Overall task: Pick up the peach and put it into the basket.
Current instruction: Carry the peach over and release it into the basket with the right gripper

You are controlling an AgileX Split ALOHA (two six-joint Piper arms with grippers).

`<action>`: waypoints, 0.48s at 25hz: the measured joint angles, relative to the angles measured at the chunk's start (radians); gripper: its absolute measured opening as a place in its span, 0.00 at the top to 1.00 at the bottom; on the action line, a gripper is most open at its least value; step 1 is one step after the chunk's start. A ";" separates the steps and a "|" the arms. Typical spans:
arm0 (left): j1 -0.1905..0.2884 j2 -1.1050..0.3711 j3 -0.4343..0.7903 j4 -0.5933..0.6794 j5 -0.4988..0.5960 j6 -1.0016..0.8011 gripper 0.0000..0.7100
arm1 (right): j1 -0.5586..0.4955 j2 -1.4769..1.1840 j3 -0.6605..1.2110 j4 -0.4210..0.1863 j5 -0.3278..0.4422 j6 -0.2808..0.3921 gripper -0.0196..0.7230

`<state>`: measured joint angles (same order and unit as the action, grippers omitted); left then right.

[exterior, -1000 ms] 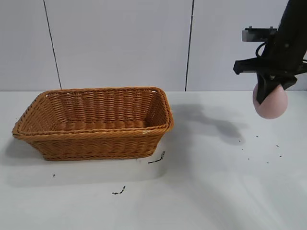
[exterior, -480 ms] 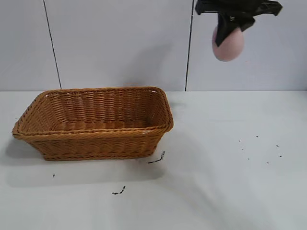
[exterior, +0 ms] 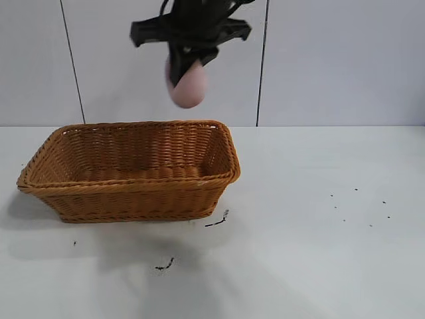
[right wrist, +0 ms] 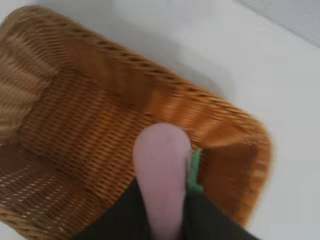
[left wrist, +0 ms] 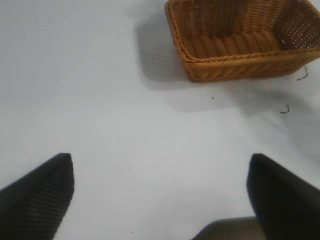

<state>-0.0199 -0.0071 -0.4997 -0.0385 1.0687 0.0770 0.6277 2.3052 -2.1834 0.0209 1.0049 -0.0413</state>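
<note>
A: What has changed since one second ago?

B: The right gripper (exterior: 180, 66) has carried the peach (exterior: 187, 85) from the right side of the table, up and across to the left. Now it hangs above the right part of the basket (exterior: 133, 169), well apart from the rim.

A: Which step is this?

B: I judge it is the transport step, almost finished. The wrist view shows the peach (right wrist: 161, 170) over the woven floor of the basket (right wrist: 75, 130), near one end wall. The next move, I think, calls for lowering a little and then opening, so the peach does not bounce out.

A: How is the tool?

B: Its fingers (right wrist: 125, 215) are clamped on both sides of the peach, only as wide as the fruit. The left gripper (left wrist: 160, 195) is parked over bare table, jaws spread wide and holding nothing.
</note>
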 joint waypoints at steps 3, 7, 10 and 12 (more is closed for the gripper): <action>0.000 0.000 0.000 0.000 0.000 0.000 0.03 | 0.039 0.070 0.000 0.001 -0.078 0.000 0.92; 0.000 0.000 0.000 0.000 0.000 0.000 0.03 | 0.051 0.145 0.000 0.003 -0.136 0.000 0.92; 0.000 0.000 0.000 0.000 0.000 0.000 0.03 | 0.051 0.181 0.000 -0.004 -0.136 0.000 0.92; 0.000 0.000 0.000 0.000 0.000 0.000 0.03 | 0.051 0.185 0.000 -0.002 -0.136 0.000 0.91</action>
<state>-0.0199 -0.0071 -0.4997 -0.0385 1.0687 0.0770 0.6786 2.4900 -2.1834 0.0189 0.8692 -0.0413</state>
